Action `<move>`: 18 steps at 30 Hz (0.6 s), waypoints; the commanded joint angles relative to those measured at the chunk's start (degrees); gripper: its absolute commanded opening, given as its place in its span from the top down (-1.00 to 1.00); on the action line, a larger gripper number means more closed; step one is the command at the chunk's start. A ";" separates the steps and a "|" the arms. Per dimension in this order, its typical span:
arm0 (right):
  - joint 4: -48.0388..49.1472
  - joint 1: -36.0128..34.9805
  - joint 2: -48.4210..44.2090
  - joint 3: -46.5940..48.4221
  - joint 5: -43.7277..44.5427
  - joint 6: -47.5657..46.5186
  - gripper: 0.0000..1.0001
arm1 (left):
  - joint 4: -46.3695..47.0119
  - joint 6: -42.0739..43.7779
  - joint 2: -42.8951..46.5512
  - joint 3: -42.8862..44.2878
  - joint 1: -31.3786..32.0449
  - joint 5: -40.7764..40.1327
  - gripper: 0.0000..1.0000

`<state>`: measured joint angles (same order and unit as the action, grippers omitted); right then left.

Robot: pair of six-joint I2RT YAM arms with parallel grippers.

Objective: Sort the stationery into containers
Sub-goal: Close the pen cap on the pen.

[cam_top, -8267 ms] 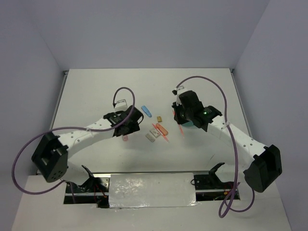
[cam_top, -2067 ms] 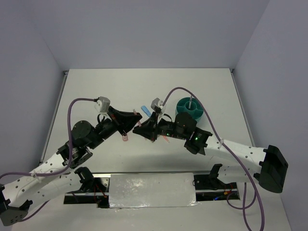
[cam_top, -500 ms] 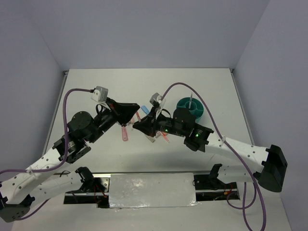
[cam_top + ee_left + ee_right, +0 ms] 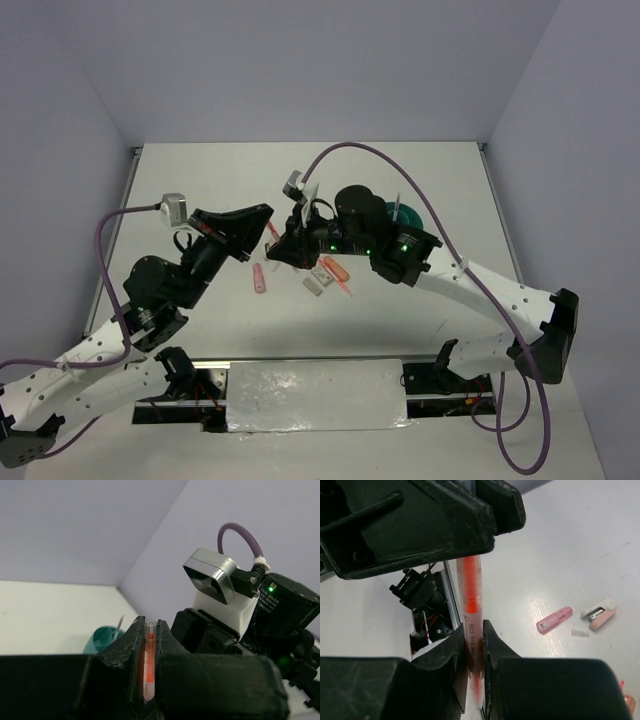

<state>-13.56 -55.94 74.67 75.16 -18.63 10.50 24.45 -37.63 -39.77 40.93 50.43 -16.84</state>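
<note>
Gleaming white table (image 4: 200,190), lilac walls (image 4: 300,70)

Right gripper (image 4: 473,636) at 6 o'clock, jaws clamped on the orange-red pen (image 4: 471,592), which runs near vertical in frame. The pen's top end goes into the left gripper (image 4: 470,547) at 12 o'clock, also pinching it. On the white table (image 4: 560,540) at 4 o'clock: pink oblong piece (image 4: 554,620), a pink-grey block (image 4: 598,614) just beside it, and a tiny white chip (image 4: 578,633) near both.

- The right claw (image 4: 474,632) is showing matt black plastic.
- The orange-red pen (image 4: 471,600) within it is gleaming, translucent plastic.
- The table (image 4: 560,540) beyond it is shining smooth.
</note>
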 commanded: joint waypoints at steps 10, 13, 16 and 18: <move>34.83 1.19 4.70 -15.47 -3.53 6.99 1.00 | -24.97 14.07 -14.90 24.02 4.67 26.08 0.97; 34.22 1.71 2.59 -17.76 -0.54 5.94 1.00 | -25.59 13.46 -12.71 22.45 4.67 19.58 0.76; 33.07 2.76 1.36 -20.48 2.44 5.23 1.00 | -26.99 12.58 -8.67 21.21 4.67 9.66 -0.19; 33.95 3.91 0.65 -23.63 4.30 5.49 1.00 | -29.44 11.18 -6.29 22.69 4.67 0.21 -0.98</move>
<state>18.15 -53.34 74.89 54.70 -20.10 16.12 -7.33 -20.21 -49.08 61.45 51.75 -16.53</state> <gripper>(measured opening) 0.187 0.854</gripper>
